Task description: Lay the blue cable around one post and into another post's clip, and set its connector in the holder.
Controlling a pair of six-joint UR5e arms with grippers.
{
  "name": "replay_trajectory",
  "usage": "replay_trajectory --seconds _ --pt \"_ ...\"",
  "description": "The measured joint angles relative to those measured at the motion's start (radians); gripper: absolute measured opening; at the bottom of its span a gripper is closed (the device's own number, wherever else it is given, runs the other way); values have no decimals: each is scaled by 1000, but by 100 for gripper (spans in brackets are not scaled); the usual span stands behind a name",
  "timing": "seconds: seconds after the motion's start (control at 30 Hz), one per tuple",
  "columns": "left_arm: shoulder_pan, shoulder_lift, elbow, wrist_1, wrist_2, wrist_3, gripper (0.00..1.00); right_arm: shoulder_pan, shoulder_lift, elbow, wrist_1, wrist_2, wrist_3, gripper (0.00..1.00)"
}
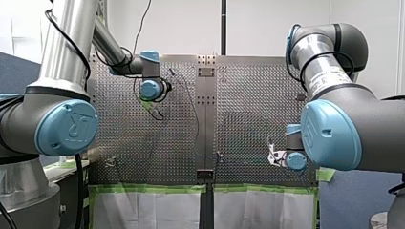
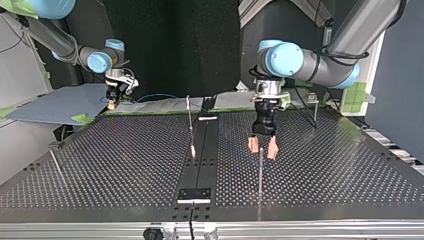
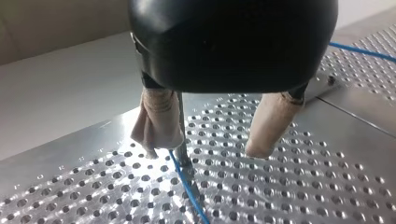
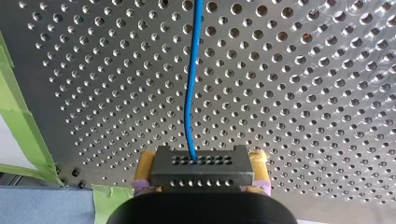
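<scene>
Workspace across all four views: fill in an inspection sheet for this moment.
Surface: perforated metal table.
Job's things: blue cable runs from connector; post beside one pad of left gripper, cable at its foot.
Clutter: nothing seen.
Grippers: left gripper open, beige pads; right gripper shut on connector, yellow pads.
Cables: black lead along my left arm.
Surroundings: green tape, grey-blue sheet at table's edge.

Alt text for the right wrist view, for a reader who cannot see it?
My right gripper clamps a dark connector between its yellow pads, and a blue cable runs from the connector straight ahead over the perforated table. Green tape lines the table's edge to one side of the gripper.
</scene>
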Motion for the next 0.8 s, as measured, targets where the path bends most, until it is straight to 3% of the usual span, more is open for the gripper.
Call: replay_trajectory --seconds 0.3,0.6,0.8 --pt "9 -7 25 -10 -21 -77 98 0 0 0 -1 0 2 0" --pt "-8 -78 97 -58 -34 -160 98 0 0 0 0 0 2 0" --pt "5 -103 132 -73 -59 -212 98 0 0 0 -1 0 0 0"
